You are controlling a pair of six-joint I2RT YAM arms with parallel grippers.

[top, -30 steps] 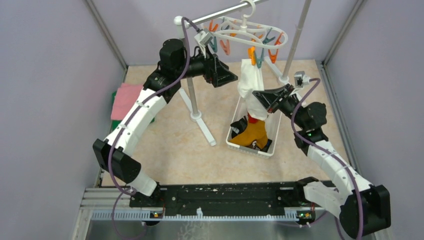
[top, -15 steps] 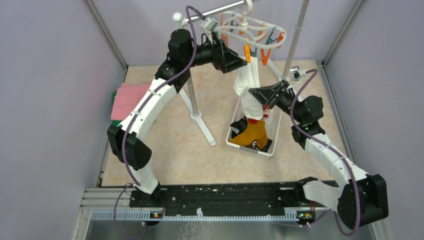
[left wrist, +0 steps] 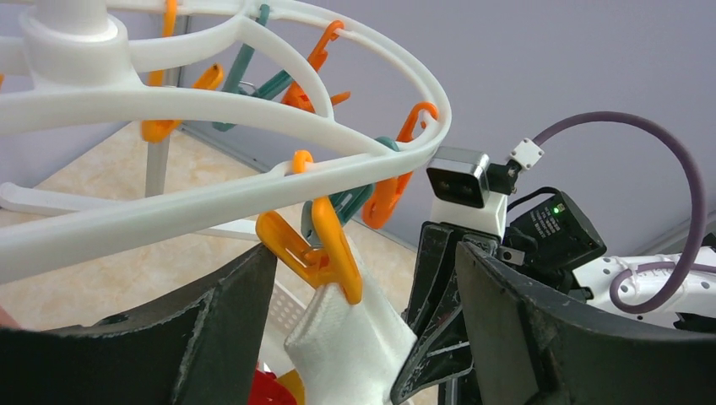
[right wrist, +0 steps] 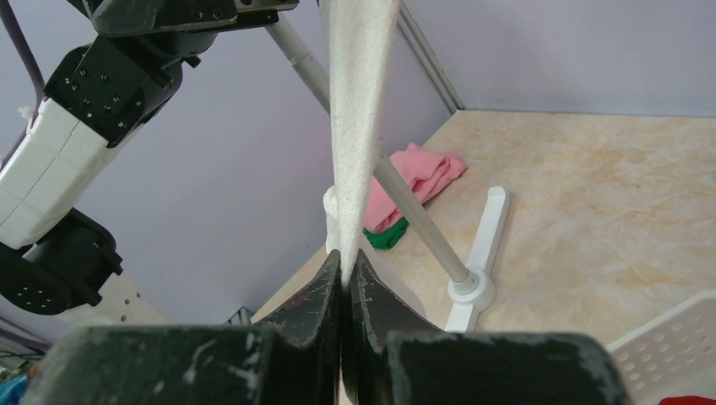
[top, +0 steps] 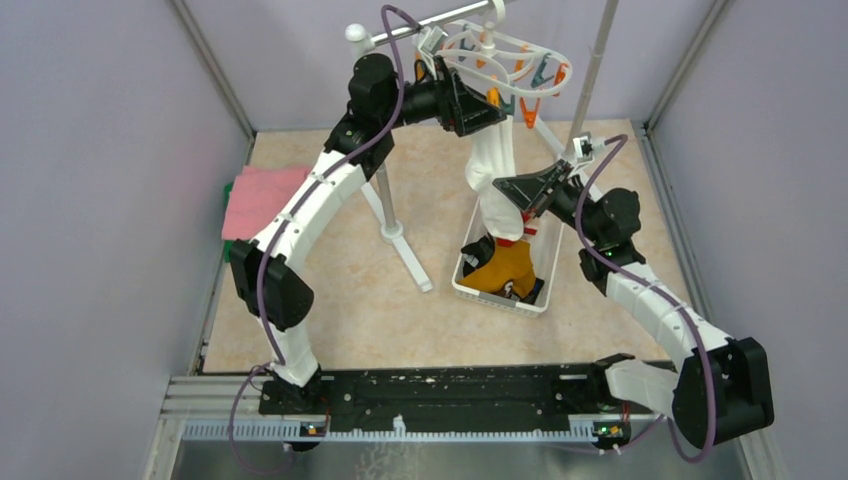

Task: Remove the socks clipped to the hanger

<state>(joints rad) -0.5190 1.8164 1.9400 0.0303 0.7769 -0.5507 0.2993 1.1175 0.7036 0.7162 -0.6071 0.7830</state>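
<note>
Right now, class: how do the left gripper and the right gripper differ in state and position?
The left gripper is open; the right gripper is shut on the white sock. The left gripper sits high at the hanger, jaws either side of the orange clip; the right gripper pinches the sock lower down. Both attend to the same sock.

The beige desk [top: 330, 290] carries a white basket [top: 478, 292] under the right hand [top: 500, 185], the rack's foot [top: 393, 232] to its left — a pink cloth [top: 258, 198] farther left.
</note>
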